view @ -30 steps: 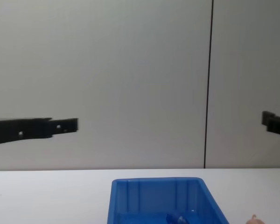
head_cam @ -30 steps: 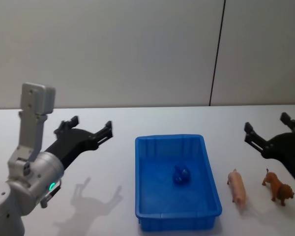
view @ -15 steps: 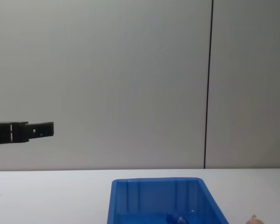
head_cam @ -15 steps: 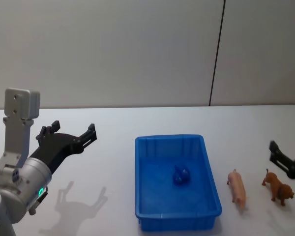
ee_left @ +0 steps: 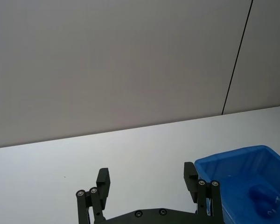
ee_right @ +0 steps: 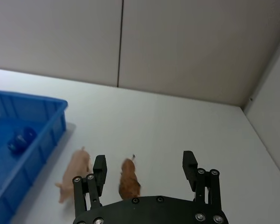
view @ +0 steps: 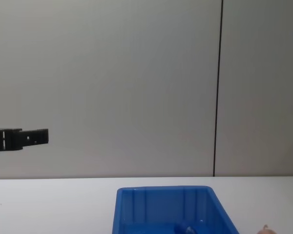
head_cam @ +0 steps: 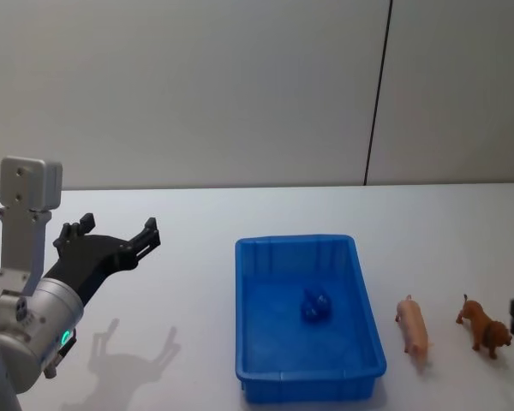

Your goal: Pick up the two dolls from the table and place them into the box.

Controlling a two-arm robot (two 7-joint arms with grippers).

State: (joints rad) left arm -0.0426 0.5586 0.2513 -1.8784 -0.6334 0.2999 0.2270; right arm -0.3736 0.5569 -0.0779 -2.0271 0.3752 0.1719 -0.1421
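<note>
Both spread, left gripper [ee_left: 147,172] is idling while right gripper [ee_right: 145,159] is risking grasping brown toy [ee_right: 129,180] beside peach-pink doll [ee_right: 74,171].

Box [head_cam: 295,241]: bright blue rectangular bin, upright, open-topped, inner walls ribbed, standing on the white desk [head_cam: 188,257] near its middle. Blue doll [head_cam: 315,305]: dark, rounded, lying on the box floor about mid-bin, clear of the walls. Pink doll [head_cam: 413,325]: peach-pink, elongated, on the desk just right of the box, not touching it, roughly parallel to the box's right wall.
</note>
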